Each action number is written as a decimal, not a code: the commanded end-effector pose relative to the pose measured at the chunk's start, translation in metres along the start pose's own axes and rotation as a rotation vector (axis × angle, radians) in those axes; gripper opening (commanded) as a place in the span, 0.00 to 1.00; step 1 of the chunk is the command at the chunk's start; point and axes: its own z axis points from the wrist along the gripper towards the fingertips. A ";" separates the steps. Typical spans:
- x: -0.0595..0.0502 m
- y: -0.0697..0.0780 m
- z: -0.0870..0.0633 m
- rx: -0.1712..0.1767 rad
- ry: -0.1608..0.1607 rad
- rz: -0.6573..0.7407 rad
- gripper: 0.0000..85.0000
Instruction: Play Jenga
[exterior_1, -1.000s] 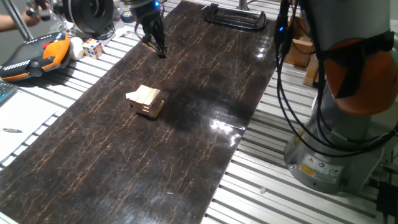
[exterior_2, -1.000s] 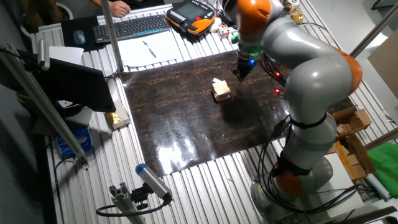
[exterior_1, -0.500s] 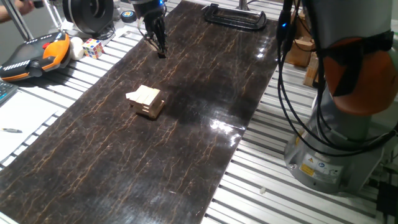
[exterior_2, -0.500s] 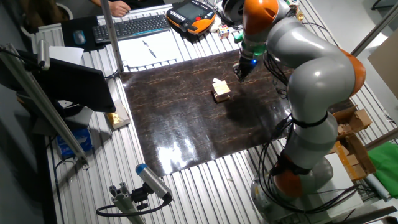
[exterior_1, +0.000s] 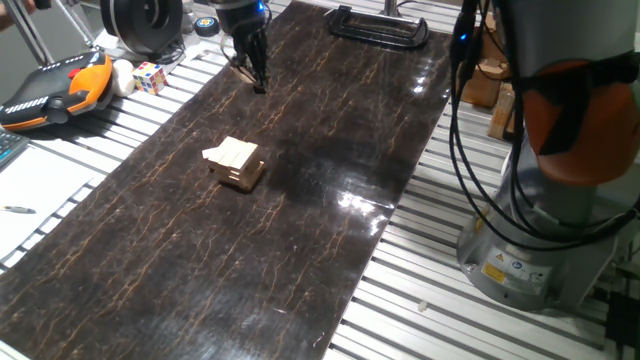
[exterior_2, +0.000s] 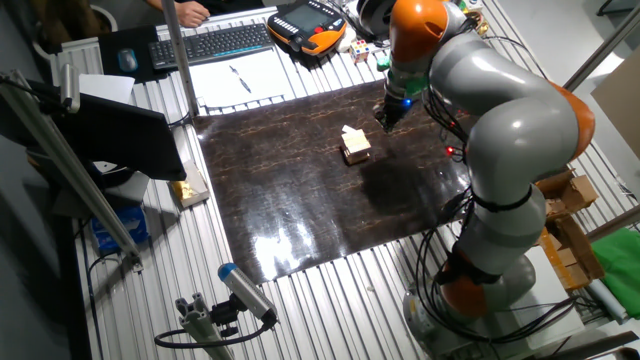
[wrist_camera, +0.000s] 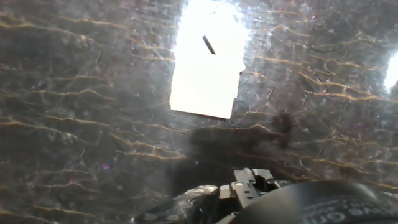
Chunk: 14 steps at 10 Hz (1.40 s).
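The Jenga stack (exterior_1: 233, 163) is a small low pile of pale tan blocks laid crosswise on the dark mat (exterior_1: 300, 250). It also shows in the other fixed view (exterior_2: 354, 146). My gripper (exterior_1: 259, 84) hangs high over the mat's far edge, well beyond the stack, and shows in the other fixed view (exterior_2: 384, 121) just right of it. The fingers look closed to a point with nothing clearly between them. A small tan bit (exterior_1: 239, 65) sits beside them; I cannot tell what it is. The hand view shows the mat (wrist_camera: 93, 124) with a bright reflection; the stack is in that view, washed out white.
A multicoloured puzzle cube (exterior_1: 150, 76) and an orange teach pendant (exterior_1: 55, 92) lie left of the mat. A black clamp (exterior_1: 378, 24) sits at the far end. The arm's base (exterior_1: 530, 250) and cables stand right. A keyboard (exterior_2: 210, 42) lies behind.
The gripper has not moved, but the arm's upper joints have swung a little. The stack has not moved.
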 end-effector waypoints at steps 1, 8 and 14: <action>-0.008 0.002 0.004 0.003 -0.017 0.000 0.01; -0.062 -0.003 0.046 0.003 -0.046 -0.017 0.01; -0.061 -0.002 0.045 0.056 -0.028 -0.109 0.01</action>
